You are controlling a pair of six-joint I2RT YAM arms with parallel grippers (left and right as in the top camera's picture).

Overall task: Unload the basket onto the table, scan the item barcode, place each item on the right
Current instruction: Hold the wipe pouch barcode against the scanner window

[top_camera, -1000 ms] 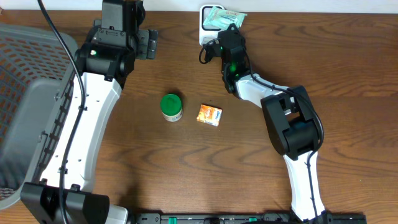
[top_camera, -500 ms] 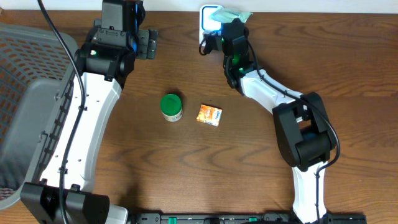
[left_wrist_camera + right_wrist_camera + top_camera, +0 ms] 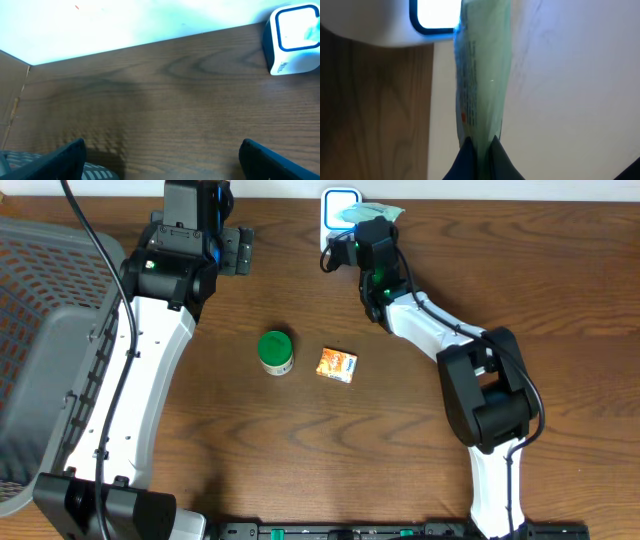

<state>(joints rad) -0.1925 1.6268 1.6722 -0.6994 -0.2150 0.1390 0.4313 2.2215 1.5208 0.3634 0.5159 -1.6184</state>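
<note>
The item, a pale green flat packet (image 3: 375,212), hangs edge-on at the far table edge with my right gripper (image 3: 368,227) shut on its lower end. In the right wrist view the packet (image 3: 482,75) rises from the pinched gripper (image 3: 480,146), just right of the white scanner with its glowing blue-rimmed window (image 3: 435,17). The scanner (image 3: 338,202) stands at the back centre. My left gripper (image 3: 241,251) hovers open and holding nothing left of the scanner. Its dark fingers (image 3: 67,159) stand wide apart over bare wood, with the scanner (image 3: 292,40) at the upper right.
A green-lidded jar (image 3: 276,352) and a small orange box (image 3: 338,364) sit mid-table. A grey mesh basket (image 3: 40,330) fills the left side. The table's back edge meets a white wall just behind the scanner.
My right gripper has carried the packet from over the scanner's face to its right side, uncovering the lit window. The left arm has stayed still.
</note>
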